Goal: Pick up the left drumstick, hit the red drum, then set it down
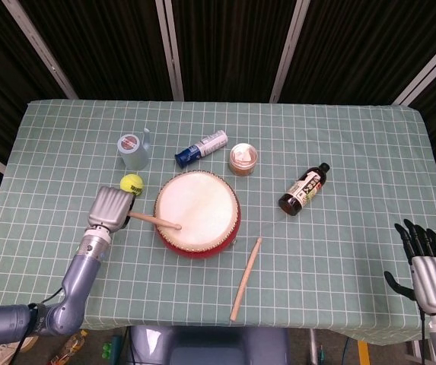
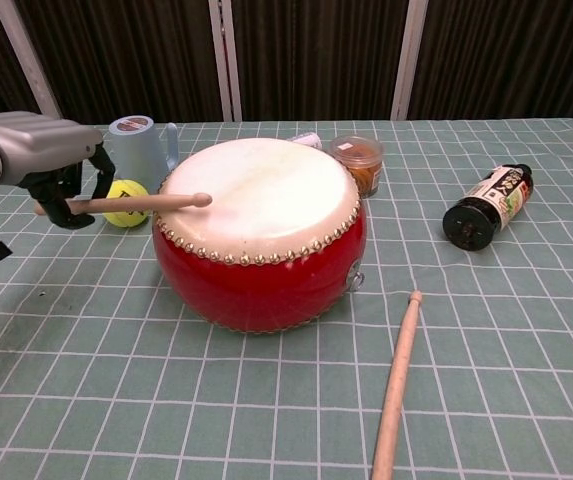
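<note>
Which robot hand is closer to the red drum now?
Left. The left robot hand sits just beside the red drum, gripping a drumstick whose tip is over the drumhead. The right robot hand is far off at the table's right edge.
</note>
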Available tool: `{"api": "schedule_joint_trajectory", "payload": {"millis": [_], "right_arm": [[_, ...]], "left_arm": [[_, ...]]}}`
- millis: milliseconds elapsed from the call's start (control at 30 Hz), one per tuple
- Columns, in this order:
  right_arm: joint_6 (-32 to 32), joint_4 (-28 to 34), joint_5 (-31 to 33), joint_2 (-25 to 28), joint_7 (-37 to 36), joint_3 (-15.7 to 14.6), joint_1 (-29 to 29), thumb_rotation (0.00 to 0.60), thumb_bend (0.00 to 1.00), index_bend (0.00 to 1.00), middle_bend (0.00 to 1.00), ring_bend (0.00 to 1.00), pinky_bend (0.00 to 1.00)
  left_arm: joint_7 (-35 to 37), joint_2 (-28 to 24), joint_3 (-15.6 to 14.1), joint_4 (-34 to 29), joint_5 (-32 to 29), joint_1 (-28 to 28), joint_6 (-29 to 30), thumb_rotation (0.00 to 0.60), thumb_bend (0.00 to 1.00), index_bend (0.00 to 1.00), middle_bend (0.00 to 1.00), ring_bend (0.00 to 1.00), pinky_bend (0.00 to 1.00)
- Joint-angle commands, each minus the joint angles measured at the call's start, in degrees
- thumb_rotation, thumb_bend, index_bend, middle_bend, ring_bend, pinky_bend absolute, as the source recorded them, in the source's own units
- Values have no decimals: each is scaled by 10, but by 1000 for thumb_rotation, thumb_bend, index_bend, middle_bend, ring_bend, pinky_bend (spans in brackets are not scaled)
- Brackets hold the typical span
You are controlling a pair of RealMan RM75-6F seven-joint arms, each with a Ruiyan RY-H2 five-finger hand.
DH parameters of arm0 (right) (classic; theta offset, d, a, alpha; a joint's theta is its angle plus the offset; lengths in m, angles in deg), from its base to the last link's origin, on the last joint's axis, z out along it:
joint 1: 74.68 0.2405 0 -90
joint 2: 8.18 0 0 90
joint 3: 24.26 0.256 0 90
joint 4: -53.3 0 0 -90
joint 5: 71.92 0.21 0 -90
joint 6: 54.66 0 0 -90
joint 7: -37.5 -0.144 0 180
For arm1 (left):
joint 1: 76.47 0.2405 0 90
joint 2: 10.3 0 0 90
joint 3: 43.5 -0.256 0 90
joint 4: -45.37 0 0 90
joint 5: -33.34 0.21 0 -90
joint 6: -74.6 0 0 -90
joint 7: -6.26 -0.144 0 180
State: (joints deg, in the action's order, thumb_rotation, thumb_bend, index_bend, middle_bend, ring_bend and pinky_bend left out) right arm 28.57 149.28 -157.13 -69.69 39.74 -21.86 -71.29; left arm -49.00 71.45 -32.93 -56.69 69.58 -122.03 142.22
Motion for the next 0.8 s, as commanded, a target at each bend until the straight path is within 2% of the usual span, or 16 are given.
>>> {"api": "schedule_joint_trajectory", "payload": {"millis": [33, 167, 267, 433, 633, 800], "right_arm": [[0, 0, 0, 0, 0, 0, 0, 600, 301, 0, 0, 0, 0], [1, 1, 0, 1, -1, 0, -1, 600, 301, 0, 0, 0, 0], [1, 2, 0, 1, 0, 0, -1, 600, 301, 0, 0, 0, 0], [0, 2, 1, 1, 2, 0, -1, 600, 302, 0, 0, 0, 0], [-5, 3, 1, -1, 6, -1, 2, 600, 301, 0, 0, 0, 0], [-9, 3, 3, -2, 9, 0, 4, 600, 301, 0, 0, 0, 0]], "left_arm": [[94, -34, 26, -50, 111, 13, 22, 600, 506, 739, 1000, 1000, 898], [168, -48, 36, -71, 193, 35, 54, 600, 506, 738, 1000, 1000, 898], [199, -62, 25, -90, 236, 54, 70, 600, 504, 736, 1000, 1000, 898], [205, -82, -19, -101, 279, 79, 72, 600, 483, 720, 1000, 996, 898], [231, -79, -79, -62, 316, 109, 53, 600, 418, 698, 1000, 929, 888], [245, -59, -104, -25, 312, 125, 34, 600, 412, 692, 993, 895, 875]]}}
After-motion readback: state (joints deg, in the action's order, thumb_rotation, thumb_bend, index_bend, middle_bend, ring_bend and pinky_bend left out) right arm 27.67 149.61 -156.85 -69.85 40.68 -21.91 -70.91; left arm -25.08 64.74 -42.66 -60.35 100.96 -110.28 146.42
